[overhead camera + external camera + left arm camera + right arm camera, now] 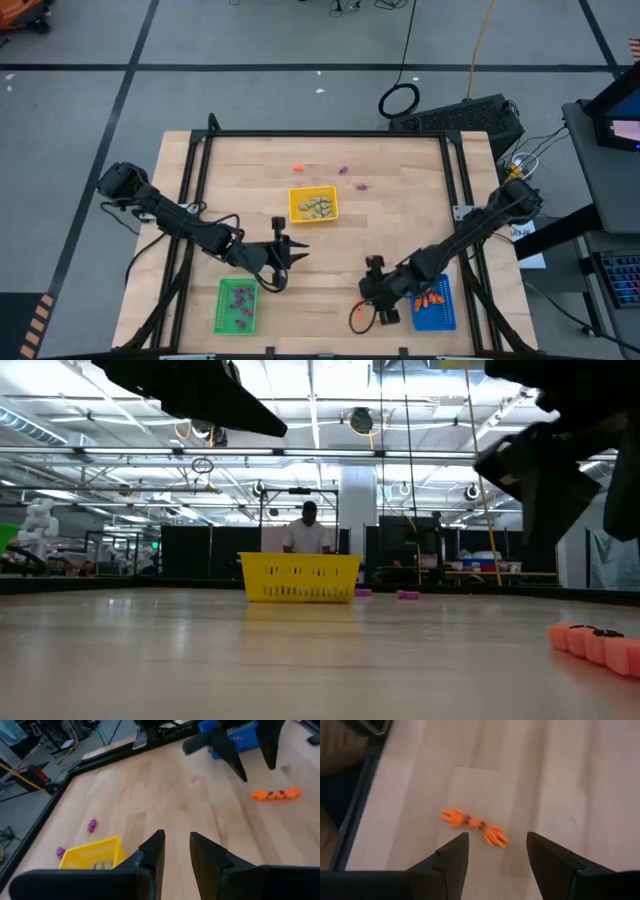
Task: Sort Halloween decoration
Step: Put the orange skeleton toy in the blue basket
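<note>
Orange trinket (474, 826) lies flat, long axis slanted vs right tool (497, 852), tool wide; left tool (176, 851) narrow, empty.

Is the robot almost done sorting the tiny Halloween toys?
Mostly! Pale ones fill the yellow tray, purple ones the green tray, orange ones the blue tray. Right now the open right claw hovers over an orange trinket on the table. Left: one orange piece and two purple pieces behind the yellow tray.

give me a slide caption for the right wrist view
Open right gripper hovering over a small orange plastic trinket lying on the pale wooden table.
</note>
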You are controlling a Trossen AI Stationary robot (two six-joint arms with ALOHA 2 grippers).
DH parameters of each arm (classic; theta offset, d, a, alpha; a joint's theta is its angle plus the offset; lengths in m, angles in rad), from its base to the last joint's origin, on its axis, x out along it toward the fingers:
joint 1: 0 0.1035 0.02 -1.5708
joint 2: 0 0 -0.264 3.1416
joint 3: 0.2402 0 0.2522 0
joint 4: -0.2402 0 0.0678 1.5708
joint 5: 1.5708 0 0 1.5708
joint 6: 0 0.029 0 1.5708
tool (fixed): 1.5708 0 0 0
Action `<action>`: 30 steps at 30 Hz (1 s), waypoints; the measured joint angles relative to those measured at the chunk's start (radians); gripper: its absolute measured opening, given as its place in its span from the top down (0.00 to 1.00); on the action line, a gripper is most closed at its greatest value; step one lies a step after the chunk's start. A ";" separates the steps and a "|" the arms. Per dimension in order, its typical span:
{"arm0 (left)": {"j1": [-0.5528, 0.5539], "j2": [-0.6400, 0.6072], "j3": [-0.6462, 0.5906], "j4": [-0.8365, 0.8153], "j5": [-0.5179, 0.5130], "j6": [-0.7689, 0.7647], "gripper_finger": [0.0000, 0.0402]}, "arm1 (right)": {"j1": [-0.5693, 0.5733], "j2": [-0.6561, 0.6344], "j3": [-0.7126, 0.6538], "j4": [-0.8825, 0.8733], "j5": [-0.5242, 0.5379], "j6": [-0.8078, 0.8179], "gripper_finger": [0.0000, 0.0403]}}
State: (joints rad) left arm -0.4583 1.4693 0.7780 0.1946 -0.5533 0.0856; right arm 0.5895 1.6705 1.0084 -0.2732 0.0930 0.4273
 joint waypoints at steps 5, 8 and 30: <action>0.000 0.000 0.000 0.008 0.005 0.000 0.78 | 0.000 0.105 0.125 -0.083 -0.046 -0.162 0.54; 0.000 0.000 0.000 0.009 0.005 0.000 0.78 | 0.000 0.156 0.195 -0.166 -0.047 -0.251 0.54; 0.000 0.000 0.001 0.005 0.042 0.006 0.78 | -0.034 0.258 0.248 -0.252 -0.099 -0.447 0.81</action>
State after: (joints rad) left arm -0.4583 1.4693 0.7788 0.2001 -0.5117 0.0917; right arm 0.5557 1.9285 1.2568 -0.5255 -0.0059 -0.0196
